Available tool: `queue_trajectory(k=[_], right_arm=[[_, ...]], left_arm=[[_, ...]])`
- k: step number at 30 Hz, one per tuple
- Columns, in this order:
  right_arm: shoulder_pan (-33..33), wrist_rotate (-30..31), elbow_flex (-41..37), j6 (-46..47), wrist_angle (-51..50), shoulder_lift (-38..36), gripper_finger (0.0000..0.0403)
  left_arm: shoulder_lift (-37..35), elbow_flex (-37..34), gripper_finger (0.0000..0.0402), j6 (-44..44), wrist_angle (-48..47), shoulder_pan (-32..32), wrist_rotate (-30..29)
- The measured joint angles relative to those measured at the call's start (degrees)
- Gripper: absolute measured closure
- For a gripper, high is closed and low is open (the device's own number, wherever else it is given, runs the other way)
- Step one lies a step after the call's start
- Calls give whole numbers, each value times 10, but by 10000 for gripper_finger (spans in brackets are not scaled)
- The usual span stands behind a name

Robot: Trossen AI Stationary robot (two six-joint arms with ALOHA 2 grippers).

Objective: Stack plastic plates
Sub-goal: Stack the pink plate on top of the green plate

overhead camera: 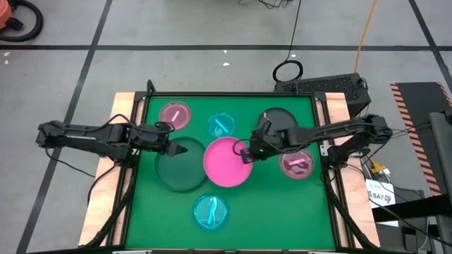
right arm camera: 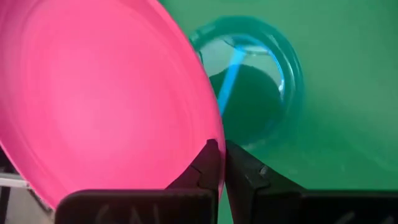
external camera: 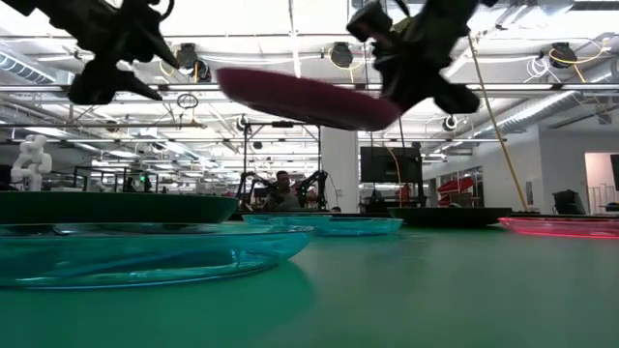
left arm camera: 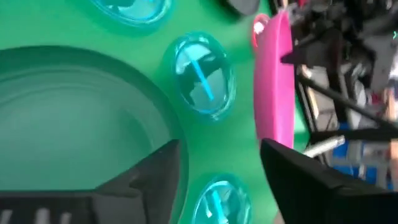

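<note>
My right gripper (overhead camera: 247,152) is shut on the bright pink plate (overhead camera: 226,164) and holds it in the air over the table's middle; the plate also shows in the low view (external camera: 309,97). My left gripper (overhead camera: 176,148) is open and empty, above the far edge of a dark green plate (overhead camera: 180,173) that lies flat at the left. A dark grey plate (overhead camera: 279,118) lies at the far right. Small translucent pink plates (overhead camera: 175,115) (overhead camera: 296,164) and small cyan plates (overhead camera: 222,125) (overhead camera: 210,212) lie flat on the table. My right gripper pinches the bright pink plate's rim (right arm camera: 208,134) between its two fingers, on the plate's right side. The fingers come from the table's right, slanting down. The plate is lifted clear of the table and a little tilted (external camera: 290,92).
The green mat (overhead camera: 148,226) has raised wooden edges on its left and right. A cyan plate (right arm camera: 255,74) shows on the mat below the pink plate's edge. Free mat lies at the near left and near right corners. A black box (overhead camera: 325,86) stands beyond the far edge.
</note>
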Motion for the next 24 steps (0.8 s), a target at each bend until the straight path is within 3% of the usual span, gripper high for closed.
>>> queue_trajectory(k=[7,13,24], right_arm=[[-37,-24,45,-60,18,67,397],[-51,-49,55,-76,56,97,396],[-73,-47,55,-84,78,100,395]], left_arm=[[42,0,115,3,54,-12,-33],[72,0,112,18,62,-24,-71],[136,0,116,15,74,-29,-75]])
